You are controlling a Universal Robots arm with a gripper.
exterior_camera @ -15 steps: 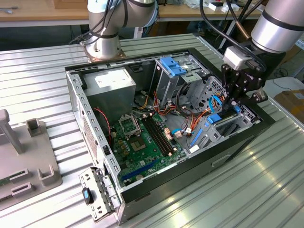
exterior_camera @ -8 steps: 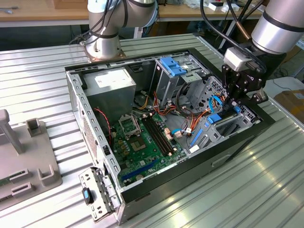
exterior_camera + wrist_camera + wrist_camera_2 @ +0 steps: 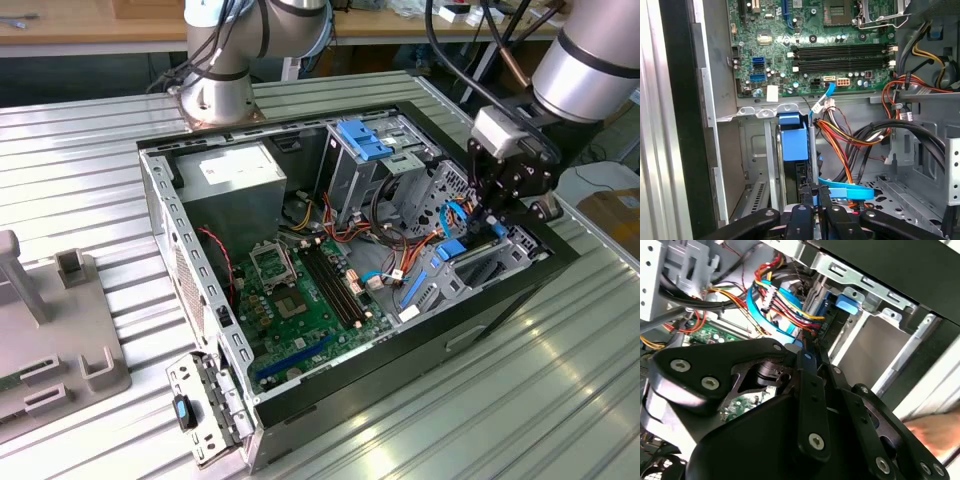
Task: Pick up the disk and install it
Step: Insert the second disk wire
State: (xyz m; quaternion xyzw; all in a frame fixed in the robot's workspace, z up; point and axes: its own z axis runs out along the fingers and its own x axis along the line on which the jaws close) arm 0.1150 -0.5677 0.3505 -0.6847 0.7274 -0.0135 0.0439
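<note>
The disk [image 3: 792,142], seen as a blue carrier frame with a dark drive edge below it, stands on edge in the metal drive bay [image 3: 760,165] at the lower centre of the first wrist view, just under the green motherboard [image 3: 810,45]. In the exterior view its blue frame [image 3: 450,250] is seen at right of centre, set into the bay at the front corner of the open computer case [image 3: 200,290]. In the second wrist view a blue tab of the frame [image 3: 847,302] is seen at upper right of centre beside a metal bracket. The end effector [image 3: 815,192] is held directly at the disk's near edge, its fingers [image 3: 809,189] drawn close together over that edge; whether the disk is actually pinched cannot be told. In the exterior view the end effector [image 3: 490,222] is lowered into the bay at the right of the frame. A flat blue cable [image 3: 845,191] is draped just beside the fingers, with orange and red wires [image 3: 840,137] bundled next to the disk. A fixed blue bracket [image 3: 362,138] is seen on the upper cage at top centre of the exterior view. The case lies on a ribbed metal surface [image 3: 560,400].
</note>
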